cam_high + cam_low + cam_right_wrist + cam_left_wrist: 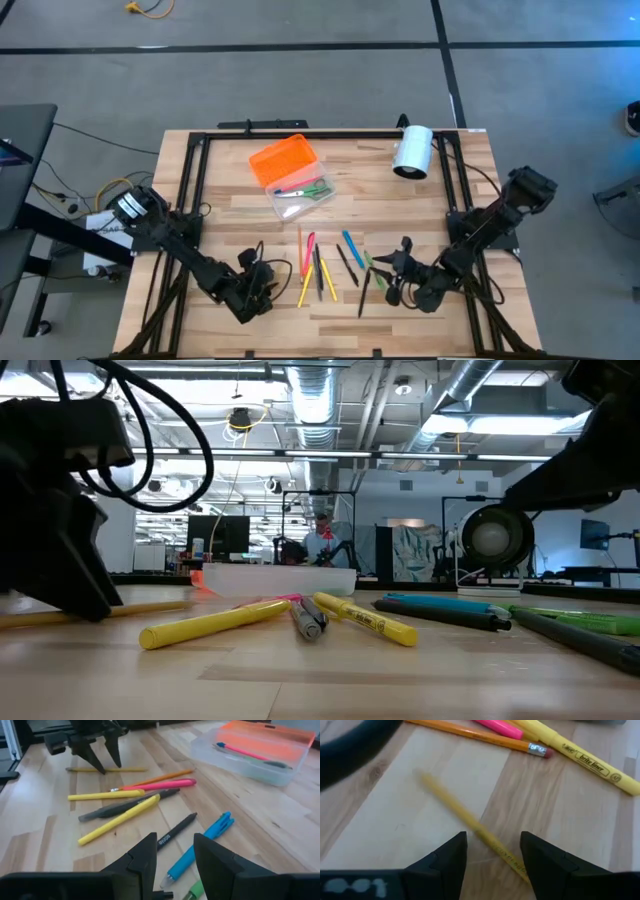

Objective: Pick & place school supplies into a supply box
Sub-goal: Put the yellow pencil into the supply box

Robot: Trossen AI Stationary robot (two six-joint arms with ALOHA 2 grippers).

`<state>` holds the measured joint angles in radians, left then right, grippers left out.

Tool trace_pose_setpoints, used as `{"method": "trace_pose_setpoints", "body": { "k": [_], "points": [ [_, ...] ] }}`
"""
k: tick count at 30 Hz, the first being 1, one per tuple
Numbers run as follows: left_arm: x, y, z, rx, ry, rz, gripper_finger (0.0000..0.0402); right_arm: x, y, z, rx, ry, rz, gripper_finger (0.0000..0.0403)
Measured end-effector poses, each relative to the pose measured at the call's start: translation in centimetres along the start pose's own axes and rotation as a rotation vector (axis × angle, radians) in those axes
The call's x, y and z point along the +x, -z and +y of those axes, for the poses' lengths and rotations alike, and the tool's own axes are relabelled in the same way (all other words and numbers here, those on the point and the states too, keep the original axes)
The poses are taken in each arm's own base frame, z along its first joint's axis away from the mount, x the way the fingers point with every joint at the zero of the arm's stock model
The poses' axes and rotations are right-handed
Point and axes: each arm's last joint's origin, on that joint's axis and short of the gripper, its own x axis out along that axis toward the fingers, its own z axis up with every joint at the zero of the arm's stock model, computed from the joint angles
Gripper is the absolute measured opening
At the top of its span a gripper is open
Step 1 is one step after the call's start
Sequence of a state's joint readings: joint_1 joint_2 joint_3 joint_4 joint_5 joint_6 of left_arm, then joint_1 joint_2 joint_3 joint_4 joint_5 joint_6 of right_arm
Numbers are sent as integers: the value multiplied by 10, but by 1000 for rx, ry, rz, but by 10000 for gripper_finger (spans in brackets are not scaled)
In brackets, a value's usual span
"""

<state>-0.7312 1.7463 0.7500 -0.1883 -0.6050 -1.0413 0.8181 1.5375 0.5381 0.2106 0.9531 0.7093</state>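
Note:
The supply box lies open at the far middle, its orange lid [283, 160] beside the clear base [300, 195], where green-handled scissors [318, 188] and a pink pen [245, 751] lie. Several pens and pencils [330, 265] lie flat and loose on the wood at the near middle. My left gripper [492, 862] stands open, pointing down, one finger on either side of a yellow pencil [470, 822] on the table, without touching it. My right gripper [172, 857] is open, low over the right end of the group, facing a black pen [175, 832] and a blue pen [202, 842].
A white cylinder [412, 150] lies at the far right of the table. A black frame [190, 190] runs along the table's left, right and far edges. A yellow highlighter [215, 625], a pink one [160, 784] and a green pen [580, 622] lie between the two grippers.

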Motion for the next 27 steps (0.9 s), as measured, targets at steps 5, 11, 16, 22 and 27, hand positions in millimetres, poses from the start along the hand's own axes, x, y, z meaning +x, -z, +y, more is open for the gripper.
{"method": "trace_pose_setpoints", "body": {
  "k": [5,11,16,22,27],
  "points": [
    [1,0,0,-1,6,24,177,-1,-3,0,-23,-6,-5,122],
    [0,5,7,44,-21,159,160,-1,-3,0,-28,-10,-2,122],
    [0,3,9,74,-27,217,134,-1,-3,0,-26,-15,2,122],
    [0,1,8,113,-18,242,122,1,0,0,23,-64,68,122],
    [-1,1,9,126,-18,246,121,9,12,-1,42,-42,116,122]
  ]
}}
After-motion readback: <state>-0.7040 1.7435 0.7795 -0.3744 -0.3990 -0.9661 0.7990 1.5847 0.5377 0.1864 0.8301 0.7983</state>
